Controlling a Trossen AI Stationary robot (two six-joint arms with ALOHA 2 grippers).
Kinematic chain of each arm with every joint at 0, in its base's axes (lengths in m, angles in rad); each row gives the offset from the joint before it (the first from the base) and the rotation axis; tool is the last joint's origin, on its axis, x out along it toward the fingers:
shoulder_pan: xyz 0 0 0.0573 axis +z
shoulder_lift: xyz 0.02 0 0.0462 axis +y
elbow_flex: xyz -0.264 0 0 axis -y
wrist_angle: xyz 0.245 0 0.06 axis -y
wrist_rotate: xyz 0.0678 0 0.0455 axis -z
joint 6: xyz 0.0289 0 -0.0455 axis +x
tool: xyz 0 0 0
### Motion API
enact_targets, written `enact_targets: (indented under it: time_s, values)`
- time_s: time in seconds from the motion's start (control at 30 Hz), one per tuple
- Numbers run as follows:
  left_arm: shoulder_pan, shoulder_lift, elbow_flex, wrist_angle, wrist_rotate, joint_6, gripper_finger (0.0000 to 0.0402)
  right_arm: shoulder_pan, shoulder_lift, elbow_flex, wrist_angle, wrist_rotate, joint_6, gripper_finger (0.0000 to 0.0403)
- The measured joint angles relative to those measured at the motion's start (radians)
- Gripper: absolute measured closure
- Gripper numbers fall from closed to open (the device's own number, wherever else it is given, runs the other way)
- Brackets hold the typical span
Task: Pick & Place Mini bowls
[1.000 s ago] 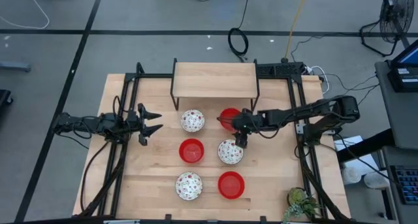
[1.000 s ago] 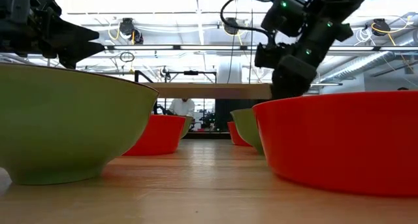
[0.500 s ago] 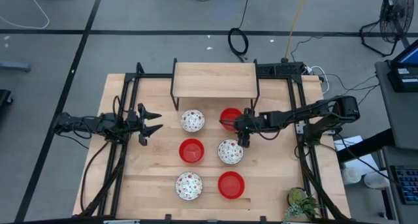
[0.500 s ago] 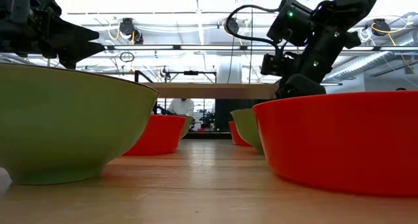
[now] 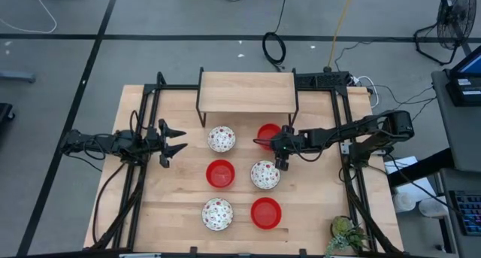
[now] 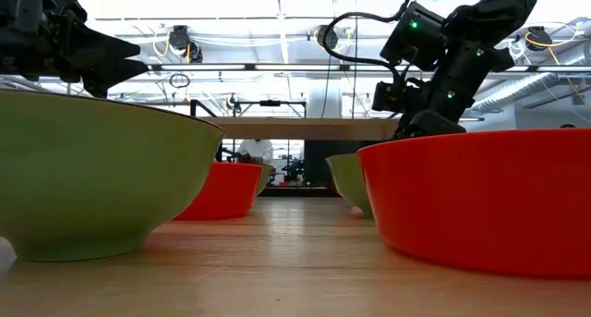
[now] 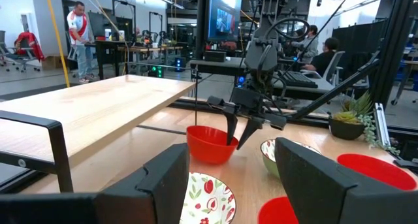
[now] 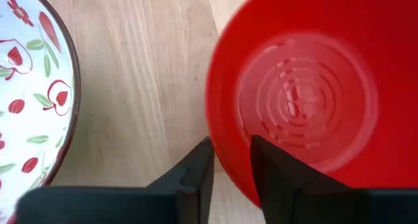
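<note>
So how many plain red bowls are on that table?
3. One red bowl is at the back by the shelf, with the right gripper straddling its rim; one is mid-table; one is at the front. None seem hidden.

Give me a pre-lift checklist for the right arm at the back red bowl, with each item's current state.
1. Right gripper straddles the back red bowl rim, one finger inside, one outside: ok.
2. Fingers closed on the rim: not ok, gaps show on both sides of it.
3. Neighbouring patterned bowl apart from the fingers: ok.
4. Shelf overhead clearance for the lift: cannot tell.
5. Left gripper parked at the left, open, out of the way: ok.
</note>
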Motion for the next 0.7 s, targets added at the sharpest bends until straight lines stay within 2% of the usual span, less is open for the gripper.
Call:
enact_targets:
  time_s: [0.43, 0.7]
  values:
    - [0.000, 0.000, 0.000, 0.000, 0.000, 0.000, 0.0172, 0.000, -0.002, 0.001, 0.003, 0.001, -0.003, 0.0398]
    - [0.000, 0.000, 0.000, 0.000, 0.000, 0.000, 0.0172, 0.000, -0.002, 0.001, 0.013, -0.001, -0.004, 0.0397]
